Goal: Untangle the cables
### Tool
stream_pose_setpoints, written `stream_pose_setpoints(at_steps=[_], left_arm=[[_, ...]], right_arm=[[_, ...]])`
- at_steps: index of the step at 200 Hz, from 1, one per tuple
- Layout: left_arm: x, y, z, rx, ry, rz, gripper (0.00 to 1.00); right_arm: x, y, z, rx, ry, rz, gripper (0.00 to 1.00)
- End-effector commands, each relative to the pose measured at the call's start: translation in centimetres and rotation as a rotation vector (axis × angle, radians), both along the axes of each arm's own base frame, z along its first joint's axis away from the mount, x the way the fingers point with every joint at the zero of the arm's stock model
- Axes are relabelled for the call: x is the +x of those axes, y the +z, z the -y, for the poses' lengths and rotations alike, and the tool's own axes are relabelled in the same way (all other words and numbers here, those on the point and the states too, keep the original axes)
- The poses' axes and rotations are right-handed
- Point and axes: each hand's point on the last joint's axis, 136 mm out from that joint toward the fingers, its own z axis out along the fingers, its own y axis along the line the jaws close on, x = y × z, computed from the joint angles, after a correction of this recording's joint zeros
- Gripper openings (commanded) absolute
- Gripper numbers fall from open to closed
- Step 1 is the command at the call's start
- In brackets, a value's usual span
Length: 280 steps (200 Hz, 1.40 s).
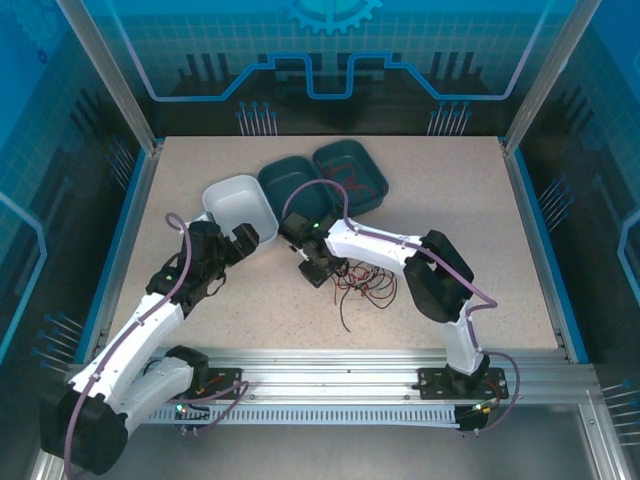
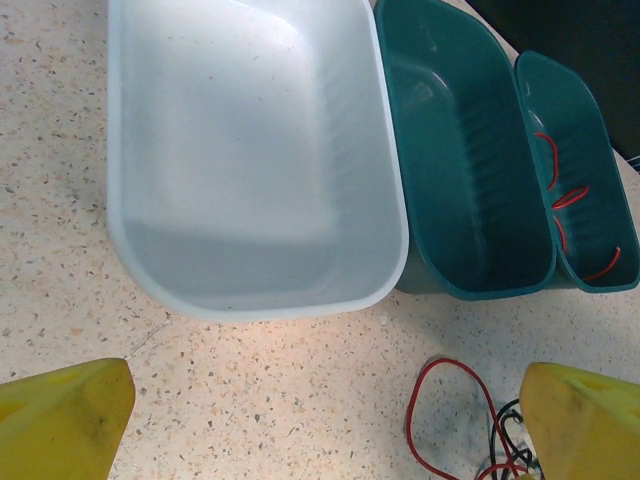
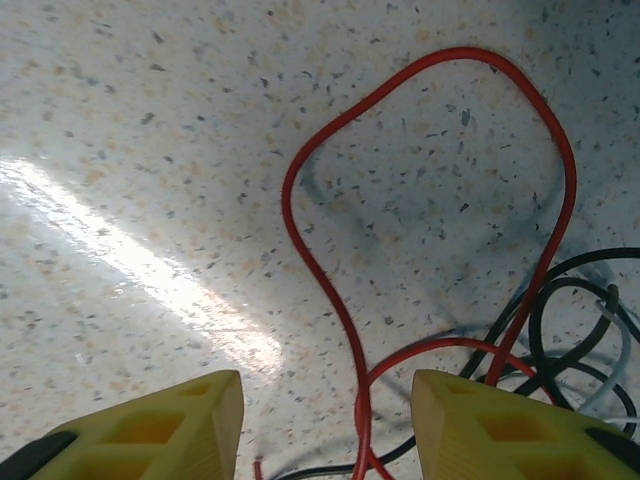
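Note:
The cables [image 1: 365, 285] lie in a loose red, black and whitish tangle on the speckled table, right of centre. My right gripper [image 1: 318, 270] hovers at the tangle's left end. In the right wrist view it [image 3: 325, 420] is open, and a red cable [image 3: 287, 200] loops on the table and runs between the fingers untouched. Black cables [image 3: 560, 300] and a whitish-grey one [image 3: 622, 350] lie to the right. My left gripper [image 1: 243, 240] is wide open with nothing in it [image 2: 330, 420], just before the white bin. The red loop [image 2: 410, 419] lies near its right finger.
A white bin [image 1: 240, 205] [image 2: 260, 305] stands behind the left gripper. Beside it are two teal bins [image 1: 290, 185] [image 1: 350, 175]. The farther teal bin [image 2: 580, 120] holds several red cables [image 2: 570, 197]. Blue rails edge the table.

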Motion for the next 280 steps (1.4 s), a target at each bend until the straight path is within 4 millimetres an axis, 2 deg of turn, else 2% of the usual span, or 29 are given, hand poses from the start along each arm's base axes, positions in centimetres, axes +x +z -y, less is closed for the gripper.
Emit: stream_pose_setpoints(at_steps=[1, 22, 41, 60, 71, 101, 111, 132, 168, 199, 231, 280], left_arm=[[-0.3, -0.1, -0.5, -0.009, 0.025, 0.000, 0.99], [-0.3, -0.2, -0.4, -0.014, 0.020, -0.003, 0.99], [-0.4, -0.4, -0.4, -0.016, 0.019, -0.008, 0.99], [-0.4, -0.3, -0.4, -0.014, 0.014, -0.007, 0.99], [-0.3, -0.2, -0.4, -0.014, 0.014, -0.004, 0.99], [-0.1, 0.2, -0.3, -0.018, 0.009, 0.008, 0.99], [-0.1, 0.4, -0.3, -0.018, 0.007, 0.011, 0.99], [0.0, 0.8, -0.2, -0.018, -0.005, 0.020, 0.99], [0.4, 2.5, 0.3, -0.024, -0.031, 0.046, 0.99], [1.0, 5.0, 1.8, -0.072, -0.098, 0.098, 0.99], [1.5, 7.1, 4.4, -0.166, -0.217, 0.169, 0.99], [1.4, 7.6, 6.6, -0.189, -0.331, 0.145, 0.99]], right_arm=[[-0.2, -1.0, 0.9, -0.051, 0.022, -0.041, 0.49], [-0.2, -1.7, 0.9, -0.050, 0.022, -0.047, 0.47], [-0.1, -2.0, 0.9, -0.049, 0.021, -0.052, 0.42], [0.0, -1.8, 0.9, -0.041, 0.019, -0.050, 0.30], [-0.1, -1.4, 0.7, -0.027, 0.020, -0.045, 0.19], [-0.4, 0.6, 0.4, 0.030, 0.021, -0.021, 0.07], [-0.5, 1.7, 0.3, 0.056, 0.018, -0.007, 0.00], [-0.6, 4.4, 0.2, 0.124, 0.013, 0.030, 0.00], [-1.1, 10.7, 1.0, 0.250, -0.015, 0.139, 0.00], [-1.7, 16.1, 3.0, 0.341, -0.045, 0.258, 0.00], [-2.0, 21.6, 5.4, 0.426, -0.088, 0.381, 0.00], [-2.8, 28.7, 8.5, 0.546, -0.135, 0.542, 0.00]])
